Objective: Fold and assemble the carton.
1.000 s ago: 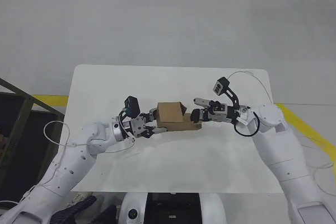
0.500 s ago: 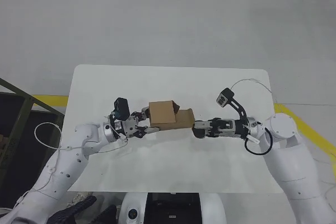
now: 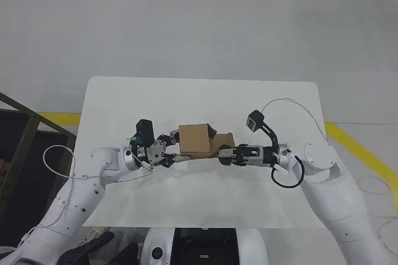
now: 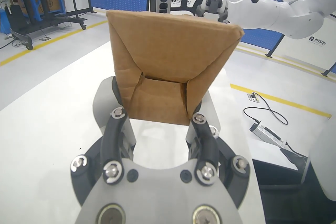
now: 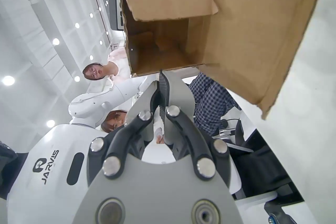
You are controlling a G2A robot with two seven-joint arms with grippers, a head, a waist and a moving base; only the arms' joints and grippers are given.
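A brown carton [image 3: 194, 138] is held just above the middle of the white table [image 3: 186, 99]. My left gripper [image 3: 173, 151] grips its closed end, and in the left wrist view the fingers [image 4: 118, 93] clamp both sides of the carton [image 4: 168, 51] over its folded bottom flaps. The open mouth of the carton [image 5: 162, 43] faces my right gripper [image 5: 162, 78], with one short flap bent over the opening and a long flap [image 5: 257, 38] spread out to the side. My right gripper [image 3: 220, 154] is shut, and its tip touches the rim of the mouth.
A dark green framed bin [image 3: 6, 146] holding cardboard pieces stands off the table's left side. Bare table surface lies in front of and behind the carton. Yellow floor tape [image 3: 358, 152] runs past the right edge.
My right gripper moved toward my body and left up to the open mouth. The left arm pulled the carton slightly left, then steadied.
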